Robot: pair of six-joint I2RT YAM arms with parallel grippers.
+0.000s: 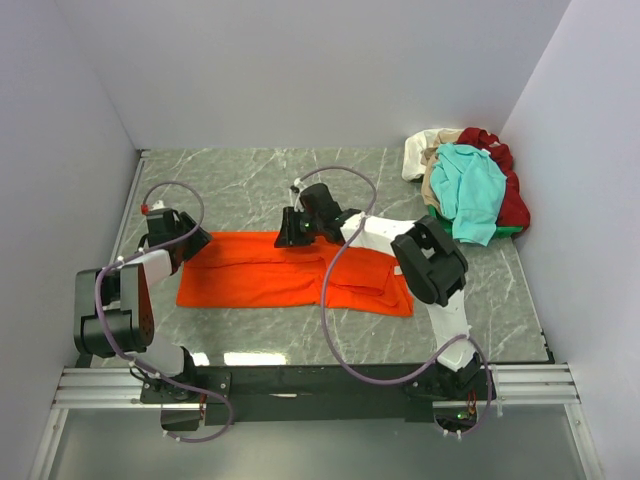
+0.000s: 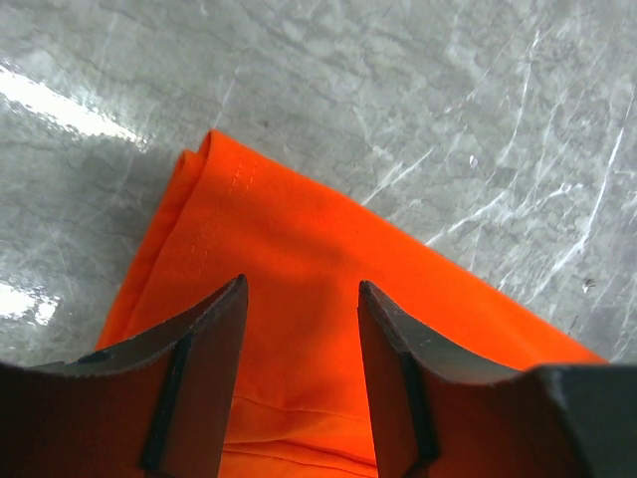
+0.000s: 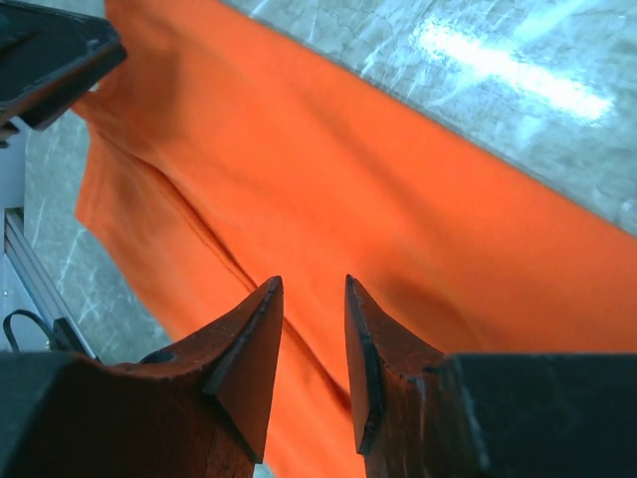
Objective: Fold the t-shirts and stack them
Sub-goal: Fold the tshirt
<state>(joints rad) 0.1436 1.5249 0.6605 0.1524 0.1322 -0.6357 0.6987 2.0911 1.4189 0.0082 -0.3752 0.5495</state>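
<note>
A bright orange t-shirt [image 1: 270,275] lies folded into a long flat strip across the middle of the marble table [image 1: 250,190]. My left gripper [image 1: 197,243] hovers over the strip's far left corner. In the left wrist view the left gripper [image 2: 302,289] is open, and the orange cloth [image 2: 299,229] shows in the gap between its fingers. My right gripper [image 1: 285,236] sits at the strip's far edge near the middle. It is open too [image 3: 314,284], just above the orange cloth [image 3: 398,179]. Neither gripper holds anything.
A loose heap of t-shirts sits in the back right corner: teal [image 1: 468,190] on top, dark red [image 1: 510,195] behind, cream [image 1: 425,152] at the left. The right arm's cable [image 1: 330,300] loops over the orange strip. White walls close in on three sides.
</note>
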